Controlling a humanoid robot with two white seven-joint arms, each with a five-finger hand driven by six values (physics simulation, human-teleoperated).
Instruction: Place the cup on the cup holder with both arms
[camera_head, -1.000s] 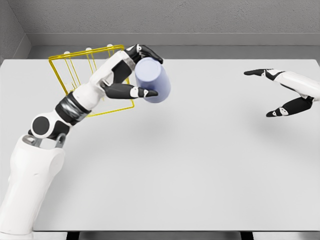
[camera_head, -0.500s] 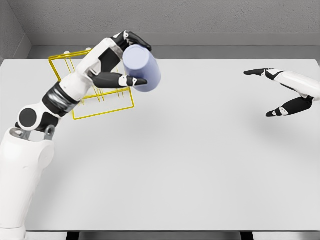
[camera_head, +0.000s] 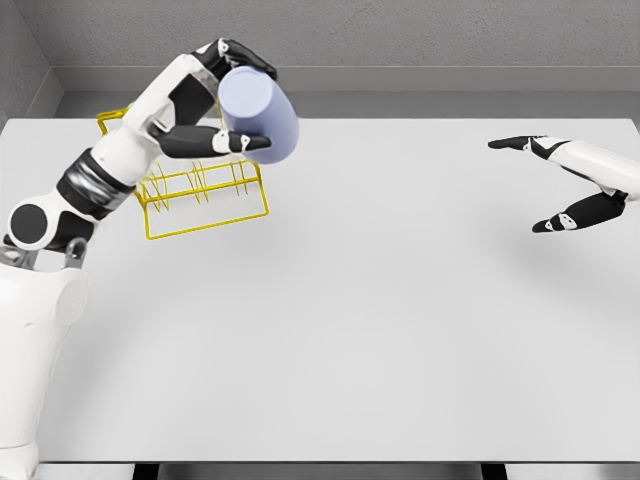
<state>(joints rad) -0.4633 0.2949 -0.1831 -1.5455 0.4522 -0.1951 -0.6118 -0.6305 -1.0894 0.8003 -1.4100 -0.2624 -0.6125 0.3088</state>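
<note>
A pale lavender cup (camera_head: 260, 114) is held tilted in the air by my left hand (camera_head: 236, 100), whose dark fingers are curled around its top and underside. It hangs above the right end of the yellow wire cup holder (camera_head: 205, 200), which stands on the white table (camera_head: 380, 330) at the back left; my left arm hides part of the rack. At the far right my right hand (camera_head: 545, 185) hovers over the table with its fingers spread and nothing in it.
A grey wall runs behind the table's far edge. The table's front edge lies near the bottom of the view.
My left arm has lifted the cup up and to the left, from beside the rack to above its right end. The right arm has not moved.
</note>
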